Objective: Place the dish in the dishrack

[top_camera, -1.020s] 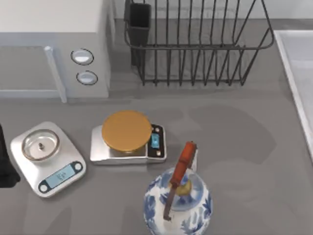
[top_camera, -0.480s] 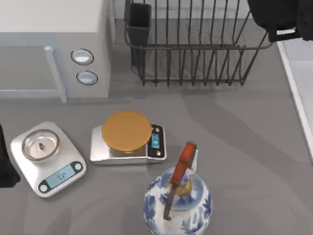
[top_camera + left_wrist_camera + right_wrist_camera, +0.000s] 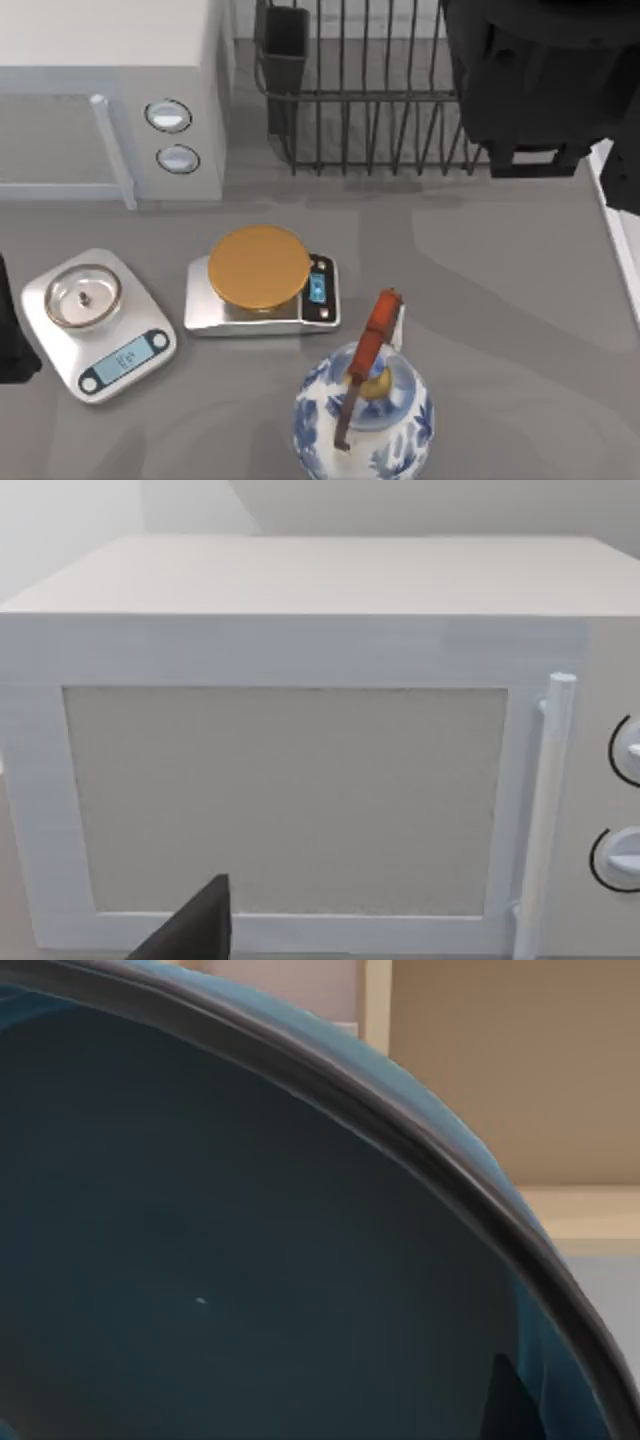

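The grey surface (image 3: 500, 300) is carrying a white microwave (image 3: 110, 100) at the back left and the dishrack (image 3: 370, 100) beside it. Nearer, two scales (image 3: 98, 335) (image 3: 262, 295) are sitting side by side, and a blue-white teapot (image 3: 365, 415) is standing in front.

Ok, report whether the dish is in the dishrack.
Cannot tell: the right arm covers the dishrack's right end, and the dish sits close before its wrist camera.

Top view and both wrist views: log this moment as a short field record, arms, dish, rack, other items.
right arm: dark bulk over the dishrack's right end
dish: teal surface close before the right wrist camera
left arm: parked at the table's left edge, facing the microwave
scales: two, one with an orange disc, one with a knobbed lid
front: blue-white teapot
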